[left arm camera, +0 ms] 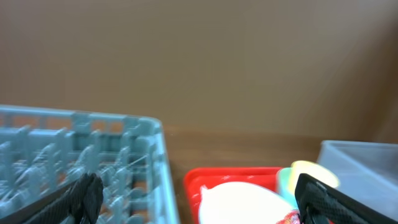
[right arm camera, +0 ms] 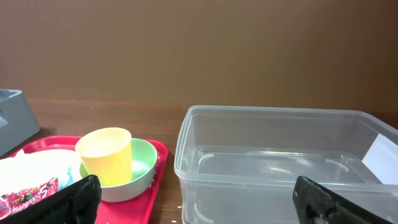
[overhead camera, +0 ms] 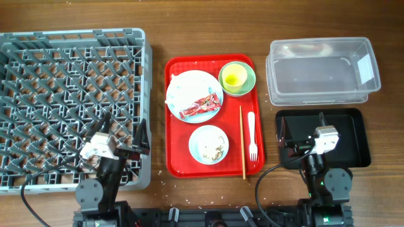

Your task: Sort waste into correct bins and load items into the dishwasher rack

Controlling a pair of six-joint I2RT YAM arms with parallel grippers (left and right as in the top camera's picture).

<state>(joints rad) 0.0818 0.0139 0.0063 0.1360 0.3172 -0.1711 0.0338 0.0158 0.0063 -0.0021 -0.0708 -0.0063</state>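
The grey dishwasher rack (overhead camera: 69, 107) stands at the left. A red serving tray (overhead camera: 173, 164) holds the large blue plate (overhead camera: 211, 85) with white tissue (overhead camera: 182, 89) and a red wrapper (overhead camera: 201, 106), the green bowl (overhead camera: 250, 81) with the yellow cup (overhead camera: 234, 77) in it, the small dish (overhead camera: 202, 140) with food scraps (overhead camera: 216, 150), chopsticks (overhead camera: 242, 142) and a white fork (overhead camera: 252, 135). My left gripper (overhead camera: 124, 129) is open and empty over the rack's right front corner. My right gripper (overhead camera: 302, 126) is open and empty over the black tray (overhead camera: 353, 135). The clear tub (overhead camera: 322, 70) is behind it.
Rice-like crumbs (overhead camera: 165, 184) lie scattered on the wooden table around the red tray. In the right wrist view the cup (right arm camera: 106, 154) in the bowl (right arm camera: 142, 171) is left of the tub (right arm camera: 280, 162). The left wrist view is blurred, showing the rack (left arm camera: 93, 162).
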